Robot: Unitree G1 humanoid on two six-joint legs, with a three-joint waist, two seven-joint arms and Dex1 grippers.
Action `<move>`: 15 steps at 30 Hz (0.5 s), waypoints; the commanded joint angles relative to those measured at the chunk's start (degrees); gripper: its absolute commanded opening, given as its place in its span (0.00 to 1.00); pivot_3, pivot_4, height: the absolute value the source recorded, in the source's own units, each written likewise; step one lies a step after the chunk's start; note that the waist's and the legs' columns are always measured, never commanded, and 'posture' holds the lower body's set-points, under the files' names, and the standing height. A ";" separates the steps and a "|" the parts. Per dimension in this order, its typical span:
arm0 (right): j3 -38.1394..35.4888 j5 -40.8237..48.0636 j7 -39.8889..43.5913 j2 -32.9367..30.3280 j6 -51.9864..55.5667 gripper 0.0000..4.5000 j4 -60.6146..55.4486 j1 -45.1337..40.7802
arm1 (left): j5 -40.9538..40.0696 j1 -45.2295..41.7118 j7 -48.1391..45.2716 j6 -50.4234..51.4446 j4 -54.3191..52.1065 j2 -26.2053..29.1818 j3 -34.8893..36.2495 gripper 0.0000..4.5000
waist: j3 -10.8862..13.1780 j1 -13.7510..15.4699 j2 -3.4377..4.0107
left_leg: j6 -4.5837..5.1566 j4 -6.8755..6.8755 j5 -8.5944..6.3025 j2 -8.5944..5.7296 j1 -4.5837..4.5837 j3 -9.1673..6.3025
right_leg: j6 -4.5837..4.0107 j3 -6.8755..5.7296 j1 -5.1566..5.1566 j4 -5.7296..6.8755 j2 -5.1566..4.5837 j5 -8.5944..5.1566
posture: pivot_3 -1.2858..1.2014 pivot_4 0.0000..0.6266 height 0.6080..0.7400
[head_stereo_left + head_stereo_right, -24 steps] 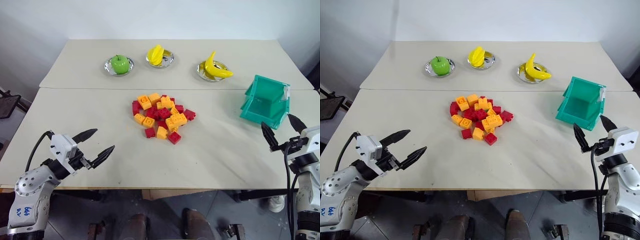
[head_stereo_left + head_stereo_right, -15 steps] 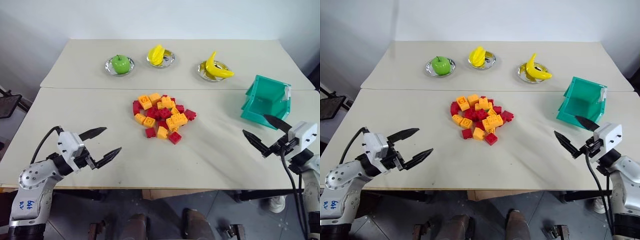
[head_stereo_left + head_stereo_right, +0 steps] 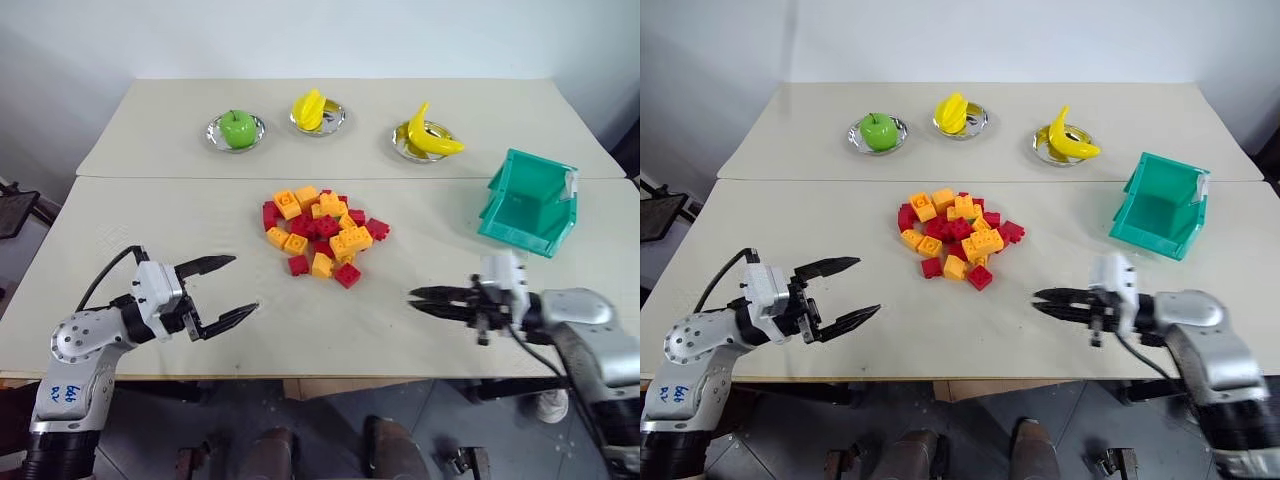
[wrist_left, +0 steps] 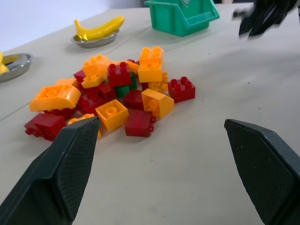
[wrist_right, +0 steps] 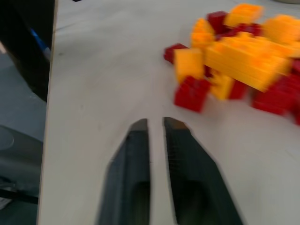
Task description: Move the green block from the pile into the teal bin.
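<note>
The pile (image 3: pixel 320 230) of red and orange-yellow bricks lies mid-table. The green block (image 4: pixel 123 89) is wedged low among red bricks, mostly covered. The teal bin (image 3: pixel 530 205) stands at the right, its open front facing the front table edge. My left gripper (image 3: pixel 243 284) hovers open near the front edge, left of the pile, pointing toward it with nothing between its fingers (image 4: pixel 65 164). My right gripper (image 3: pixel 413 297) is shut and empty, held level and pointing left, front right of the pile; its fingers (image 5: pixel 133 168) lie almost together.
Three metal dishes stand along the far table: a green apple (image 3: pixel 237 129), a yellow fruit (image 3: pixel 315 110) and a banana (image 3: pixel 428 138). A seam runs between the two tables behind the pile. Bare tabletop lies between the pile and the bin.
My right gripper swung from beside the bin to the left toward the pile, turned level and went from open to shut. My left gripper crept right toward the pile, still open.
</note>
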 commanded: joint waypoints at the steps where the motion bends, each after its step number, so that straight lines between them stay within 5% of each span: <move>1: 6.37 -5.23 -5.01 6.48 2.00 0.01 0.93 -7.42 | -1.32 0.46 1.73 0.50 -0.59 -0.51 1.93 1.00 | 0.00 -0.09 0.00 | 0.00 0.00 0.00 -0.01 -0.01 -0.02 | 0.00 0.00 -0.02 0.01 0.00 0.00 | 0.52 0.24 1.00; 7: 11.01 -12.91 -14.48 19.07 4.38 0.01 14.44 -21.20 | -1.39 1.32 4.91 0.90 0.05 -1.82 4.01 1.00 | 0.00 -0.12 0.00 | -0.04 0.01 0.02 -0.08 -0.16 0.02 | -0.04 0.01 -0.33 0.19 0.01 0.03 | 0.52 0.24 1.00; 15: 7.13 -22.48 -28.33 23.82 -8.70 0.01 45.05 -38.68 | -1.24 2.76 7.08 0.45 -0.84 -3.35 4.64 1.00 | -0.01 -0.87 -0.02 | -0.06 0.01 0.03 -0.13 -0.21 0.09 | -0.19 -0.11 -0.60 0.52 0.00 0.10 | 0.52 0.24 1.00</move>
